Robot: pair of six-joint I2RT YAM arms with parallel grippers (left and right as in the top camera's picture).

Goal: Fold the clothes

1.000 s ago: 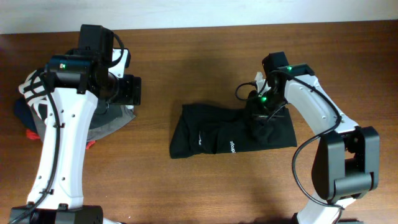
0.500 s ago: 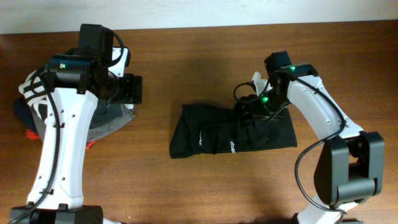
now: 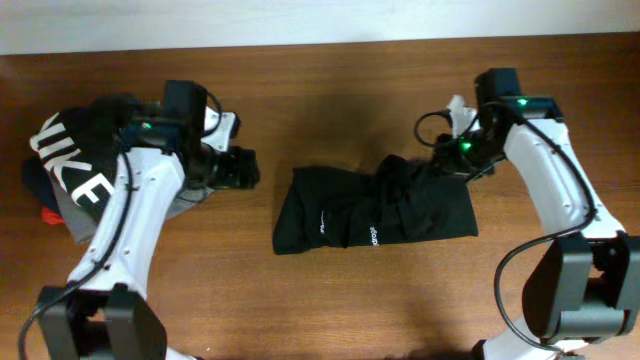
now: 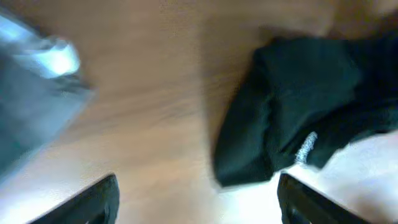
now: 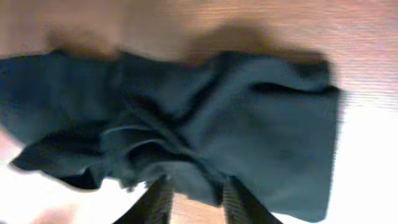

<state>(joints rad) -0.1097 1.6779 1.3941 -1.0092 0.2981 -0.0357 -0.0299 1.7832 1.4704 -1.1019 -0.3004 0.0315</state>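
Note:
The clothes (image 3: 350,215), a black T-shirt with a tiny white logo, lie bunched in a rough rectangle at the table's middle. My right gripper (image 3: 446,166) is at the shirt's upper right edge. A ridge of fabric rises toward it. In the right wrist view its narrow-set fingers (image 5: 160,199) hover empty above the clothes (image 5: 249,118). My left gripper (image 3: 246,168) hovers open over bare wood just left of the shirt. Nothing lies within the left gripper (image 4: 199,205), and the clothes (image 4: 298,118) lie ahead to the right.
A black garment with big white NIKE letters (image 3: 75,170) lies at the far left on top of a grey folded garment (image 3: 190,198), with something red (image 3: 50,213) beneath. The grey garment (image 4: 31,118) shows at the left of the left wrist view.
My left arm has swung right toward the shirt, uncovering the NIKE garment. My right gripper opened, closed again and moved up and right, leaving a ridge of fabric behind.

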